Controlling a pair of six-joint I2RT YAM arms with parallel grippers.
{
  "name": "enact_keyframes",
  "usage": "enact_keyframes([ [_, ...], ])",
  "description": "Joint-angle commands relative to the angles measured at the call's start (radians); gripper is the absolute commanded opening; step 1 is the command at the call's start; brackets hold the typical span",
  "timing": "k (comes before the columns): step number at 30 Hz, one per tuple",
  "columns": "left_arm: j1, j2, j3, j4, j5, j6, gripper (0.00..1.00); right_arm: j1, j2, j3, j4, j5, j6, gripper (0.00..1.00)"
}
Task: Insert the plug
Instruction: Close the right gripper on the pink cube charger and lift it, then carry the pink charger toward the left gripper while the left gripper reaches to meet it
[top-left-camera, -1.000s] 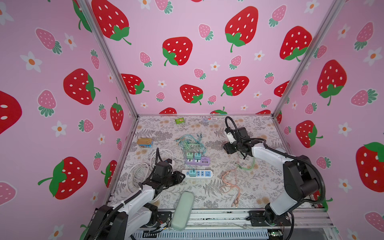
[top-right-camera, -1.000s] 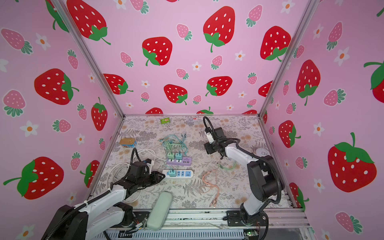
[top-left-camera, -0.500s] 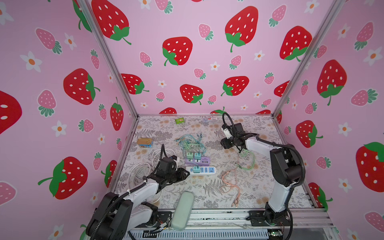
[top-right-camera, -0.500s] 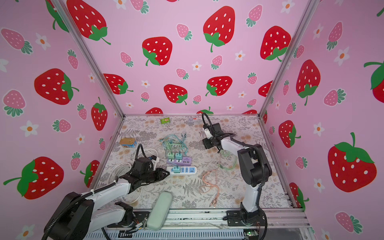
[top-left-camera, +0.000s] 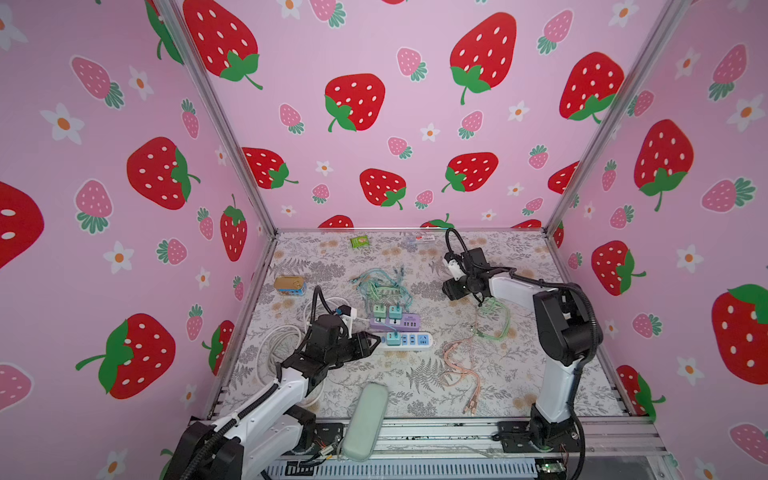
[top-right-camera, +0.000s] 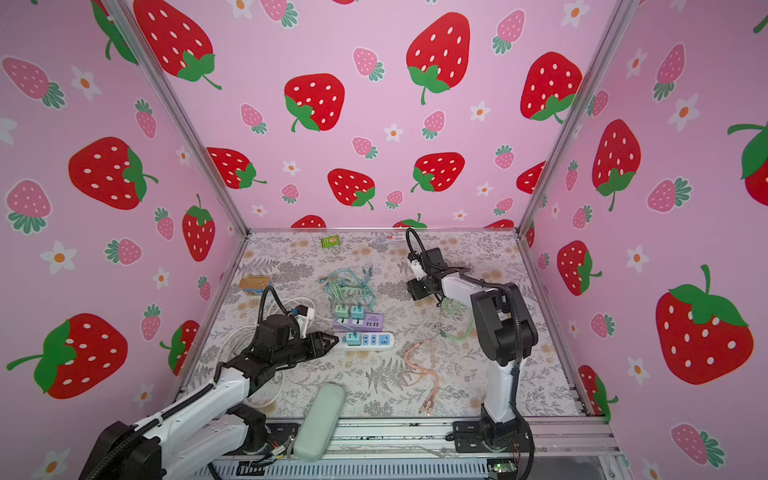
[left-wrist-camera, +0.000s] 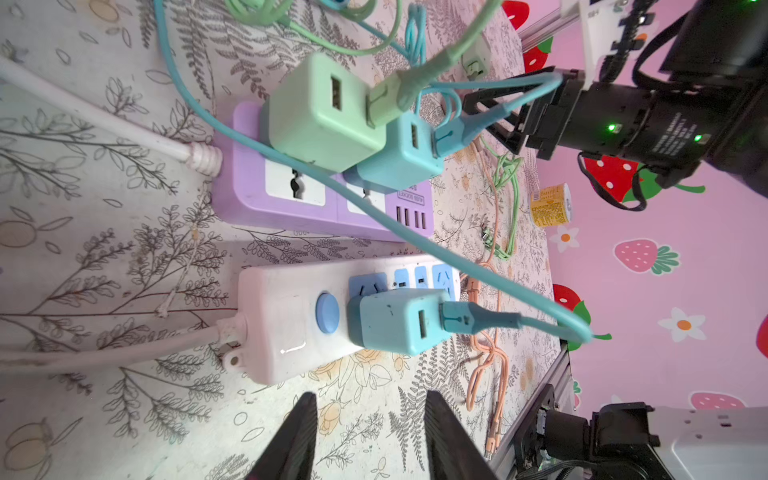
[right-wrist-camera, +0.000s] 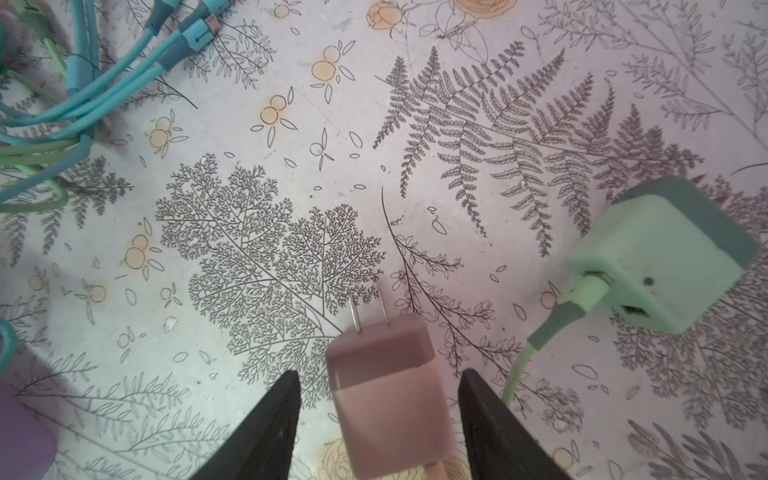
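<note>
Pink plug (right-wrist-camera: 386, 395): boxy, two flat metal prongs (right-wrist-camera: 368, 311) pointing forward, lying on the mat (right-wrist-camera: 249, 166) between the right gripper (right-wrist-camera: 378, 374) fingers, gap on each side. White power strip (left-wrist-camera: 286, 320): blue sockets, one blue charger (left-wrist-camera: 395, 320) plugged in. Purple power strip (left-wrist-camera: 266, 195) just beside it, carrying a green charger (left-wrist-camera: 324, 112) and a teal charger (left-wrist-camera: 399, 158).

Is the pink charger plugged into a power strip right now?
No, the pink charger sits between the right gripper's open jaws with both prongs bare.
</note>
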Motion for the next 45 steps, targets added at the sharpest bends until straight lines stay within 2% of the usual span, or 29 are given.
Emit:
enact_keyframes([
  [1, -0.001, -0.052, 0.040, -0.064, -0.032, 0.023, 0.48, -0.007, 0.023, -0.010, -0.024, -0.014, -0.013, 0.63],
  [10, 0.007, -0.125, 0.077, -0.139, -0.088, 0.057, 0.50, -0.009, 0.048, -0.012, -0.040, -0.006, -0.024, 0.61],
  [21, 0.013, -0.120, 0.131, -0.166, -0.115, 0.074, 0.50, -0.009, 0.054, -0.021, -0.043, 0.000, -0.024, 0.52],
  [26, 0.014, -0.119, 0.156, -0.178, -0.107, 0.079, 0.50, -0.009, 0.032, -0.034, -0.043, -0.010, -0.021, 0.44],
  [32, 0.015, -0.119, 0.192, -0.180, -0.076, 0.081, 0.52, -0.007, -0.064, -0.072, -0.033, -0.040, -0.015, 0.37],
  [36, 0.015, -0.101, 0.220, -0.151, -0.014, 0.090, 0.54, -0.006, -0.170, -0.113, -0.008, -0.106, -0.013, 0.34],
  [45, 0.014, -0.025, 0.302, -0.094, 0.088, 0.075, 0.67, 0.048, -0.396, -0.182, 0.045, -0.269, -0.089, 0.34],
])
